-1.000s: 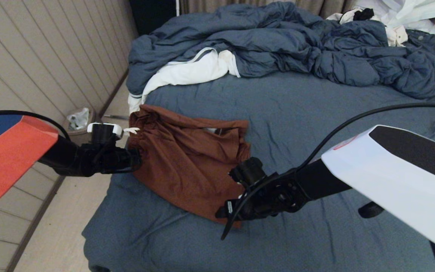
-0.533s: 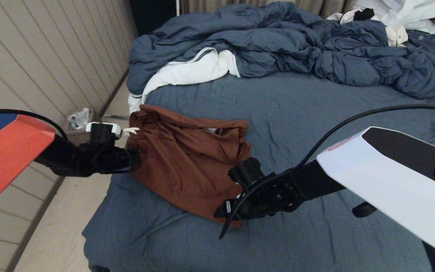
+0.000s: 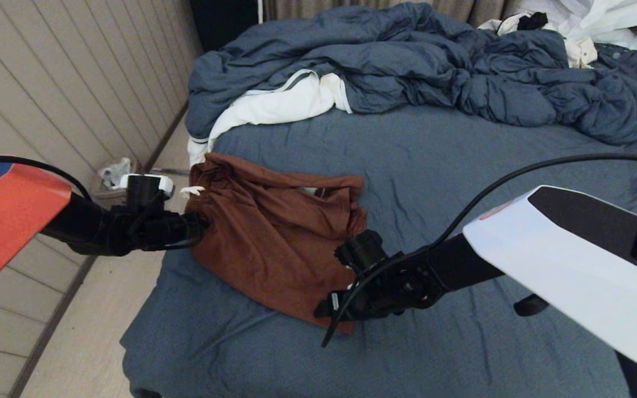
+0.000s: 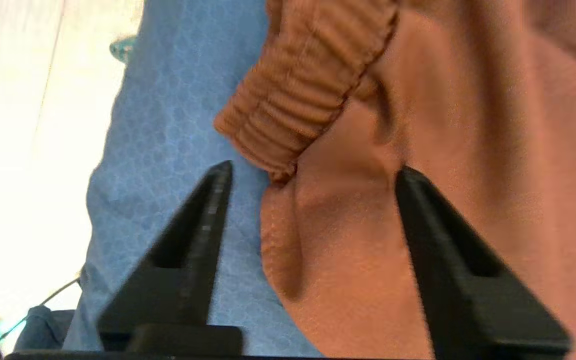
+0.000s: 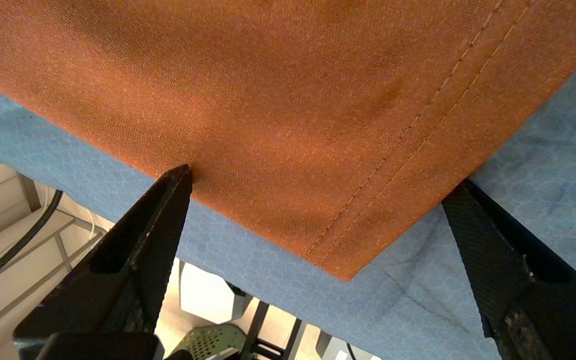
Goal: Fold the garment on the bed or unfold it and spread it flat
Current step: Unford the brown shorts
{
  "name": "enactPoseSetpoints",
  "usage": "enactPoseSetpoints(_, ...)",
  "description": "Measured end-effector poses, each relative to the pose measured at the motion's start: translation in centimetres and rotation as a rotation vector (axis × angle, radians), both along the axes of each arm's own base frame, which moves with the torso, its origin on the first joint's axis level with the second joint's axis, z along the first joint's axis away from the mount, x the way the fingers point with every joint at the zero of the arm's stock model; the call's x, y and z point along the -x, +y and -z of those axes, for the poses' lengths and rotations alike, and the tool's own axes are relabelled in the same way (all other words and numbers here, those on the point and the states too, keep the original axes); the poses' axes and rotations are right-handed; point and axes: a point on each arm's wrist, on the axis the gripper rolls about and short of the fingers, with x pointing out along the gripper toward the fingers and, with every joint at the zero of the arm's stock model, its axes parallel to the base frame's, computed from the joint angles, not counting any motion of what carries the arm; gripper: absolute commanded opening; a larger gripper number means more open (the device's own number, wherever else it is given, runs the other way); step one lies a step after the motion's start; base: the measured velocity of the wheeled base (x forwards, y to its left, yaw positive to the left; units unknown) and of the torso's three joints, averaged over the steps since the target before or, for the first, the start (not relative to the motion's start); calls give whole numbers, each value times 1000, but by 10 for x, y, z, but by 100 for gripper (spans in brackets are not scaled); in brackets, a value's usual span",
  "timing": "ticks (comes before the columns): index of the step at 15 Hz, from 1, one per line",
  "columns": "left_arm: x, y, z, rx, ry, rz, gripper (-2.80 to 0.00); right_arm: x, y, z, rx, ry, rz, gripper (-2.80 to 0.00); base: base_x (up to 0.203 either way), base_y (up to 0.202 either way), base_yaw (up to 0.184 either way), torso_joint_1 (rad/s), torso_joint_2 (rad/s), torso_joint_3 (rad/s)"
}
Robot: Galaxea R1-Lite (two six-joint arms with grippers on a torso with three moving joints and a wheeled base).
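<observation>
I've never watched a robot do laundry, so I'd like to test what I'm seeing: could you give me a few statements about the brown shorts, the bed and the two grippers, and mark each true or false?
1. The shorts lie on the bed near its left edge. True.
2. The right gripper is clamped shut on a corner of the shorts. False: its fingers are open, with the hemmed corner lying between them.
3. The left gripper is open at the elastic waistband. True.
4. The shorts are hanging in the air. False: they rest on the sheet.
5. The rumpled duvet covers the shorts. False: it lies farther back, apart from them.
</observation>
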Motion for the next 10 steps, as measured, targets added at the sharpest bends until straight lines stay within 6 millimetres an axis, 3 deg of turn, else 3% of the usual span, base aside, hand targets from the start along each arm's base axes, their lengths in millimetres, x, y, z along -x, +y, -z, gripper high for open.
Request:
enactPoseSetpoints(5, -6, -1, 23, -2, 49, -1, 0, 0, 2, 0, -2, -3, -2, 0, 0, 0, 0, 0, 0, 0)
enactPoseSetpoints(10, -11, -3, 27, -1, 47, 3, 0, -2, 3, 2, -3, -1, -1, 0, 0, 0, 0, 0, 0, 0)
